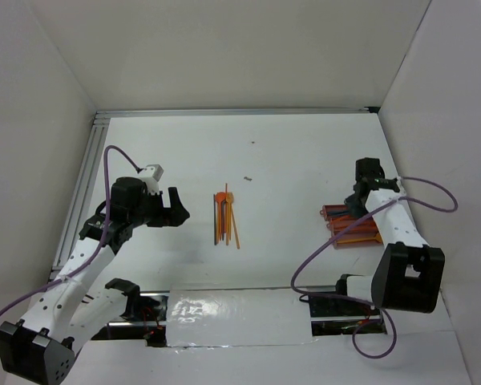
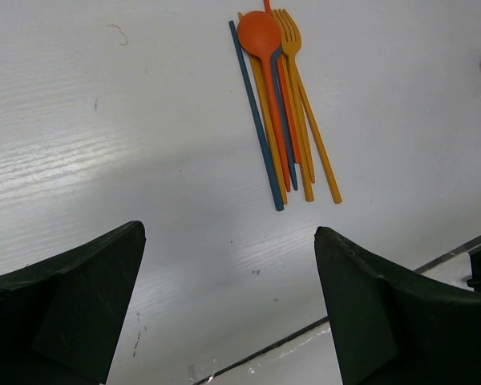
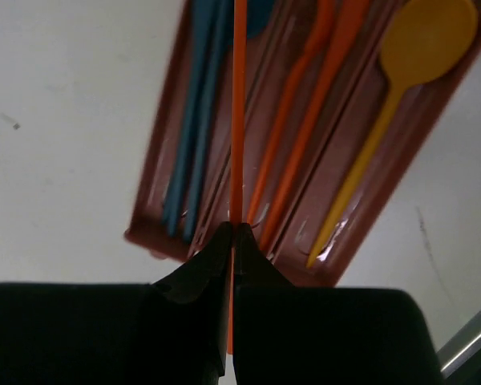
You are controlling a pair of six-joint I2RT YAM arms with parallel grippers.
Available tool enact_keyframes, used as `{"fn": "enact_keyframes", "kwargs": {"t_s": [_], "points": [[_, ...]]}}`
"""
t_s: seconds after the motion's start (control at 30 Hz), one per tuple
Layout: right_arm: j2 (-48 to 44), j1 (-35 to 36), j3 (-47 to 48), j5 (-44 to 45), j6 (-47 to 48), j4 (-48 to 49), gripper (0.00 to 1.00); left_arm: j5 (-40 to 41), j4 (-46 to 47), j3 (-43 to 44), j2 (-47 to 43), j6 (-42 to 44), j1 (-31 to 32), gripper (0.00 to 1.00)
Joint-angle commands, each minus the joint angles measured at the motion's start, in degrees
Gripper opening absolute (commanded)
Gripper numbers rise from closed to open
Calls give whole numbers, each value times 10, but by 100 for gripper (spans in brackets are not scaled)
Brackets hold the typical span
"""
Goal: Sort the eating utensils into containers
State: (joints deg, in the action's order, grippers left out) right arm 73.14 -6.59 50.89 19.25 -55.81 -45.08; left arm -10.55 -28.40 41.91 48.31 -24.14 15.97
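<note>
A bundle of orange and blue utensils [image 1: 225, 216] lies mid-table; in the left wrist view [image 2: 282, 104] it shows an orange spoon, a yellow-orange fork and blue sticks. My left gripper [image 1: 176, 210] is open and empty, left of the bundle, its fingers [image 2: 72, 305] wide apart. A reddish-brown tray [image 1: 354, 227] sits at the right. My right gripper [image 1: 359, 196] hovers over it, shut on a thin orange stick [image 3: 239, 104]. The tray [image 3: 156, 200] holds blue sticks [image 3: 194, 128], orange utensils [image 3: 317, 104] and a yellow spoon [image 3: 421, 48] in separate troughs.
White walls enclose the table on three sides. A metal rail [image 1: 84, 184] runs along the left edge. A shiny foil strip [image 1: 232, 317] lies at the near edge between the arm bases. Purple cables [image 1: 321, 257] loop beside each arm.
</note>
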Motion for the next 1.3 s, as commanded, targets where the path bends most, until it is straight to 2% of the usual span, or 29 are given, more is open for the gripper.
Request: {"fn": "enact_keyframes", "kwargs": {"t_s": [0.0, 0.27, 0.6, 0.7, 0.73, 0.8, 0.83, 0.93, 0.97, 1.03, 1.17, 1.2, 1.23, 1.27], "points": [[-41, -33, -33, 2, -41, 11, 0, -9, 20, 16, -4, 1, 3, 100], [-17, -95, -62, -18, -23, 67, 0, -10, 27, 10, -16, 1, 2, 100], [35, -109, -56, -18, -27, 87, 0, -11, 25, 12, -4, 1, 2, 100], [38, -108, -51, -18, -29, 87, 10, -8, 27, 12, -7, 1, 3, 100], [30, -109, -51, -18, -30, 87, 18, -8, 26, 11, -7, 1, 2, 100], [28, -108, -51, -18, -33, 87, 23, -9, 27, 10, -10, 1, 3, 100], [17, -108, -45, -23, -30, 82, 33, -11, 27, 10, -10, 1, 2, 100], [-7, -106, -19, -29, -16, 76, 44, -11, 29, 9, -7, 1, 2, 100], [-20, -106, -1, -29, -6, 69, 51, -12, 29, 11, -6, 1, 2, 100], [-26, -92, 26, -29, 6, 64, 51, -12, 32, 12, -3, 3, 3, 100], [-34, 6, 126, -26, 98, 102, 51, -15, 35, 10, -5, 2, 2, 100], [-27, 164, 145, -18, 131, 135, 57, -12, 35, 9, -4, -1, 2, 100], [-27, 166, 145, -18, 131, 135, 57, -9, 35, 11, -4, -1, 3, 100], [-21, 215, 161, -18, 142, 144, 59, -8, 32, 13, -2, -1, 3, 100]]}}
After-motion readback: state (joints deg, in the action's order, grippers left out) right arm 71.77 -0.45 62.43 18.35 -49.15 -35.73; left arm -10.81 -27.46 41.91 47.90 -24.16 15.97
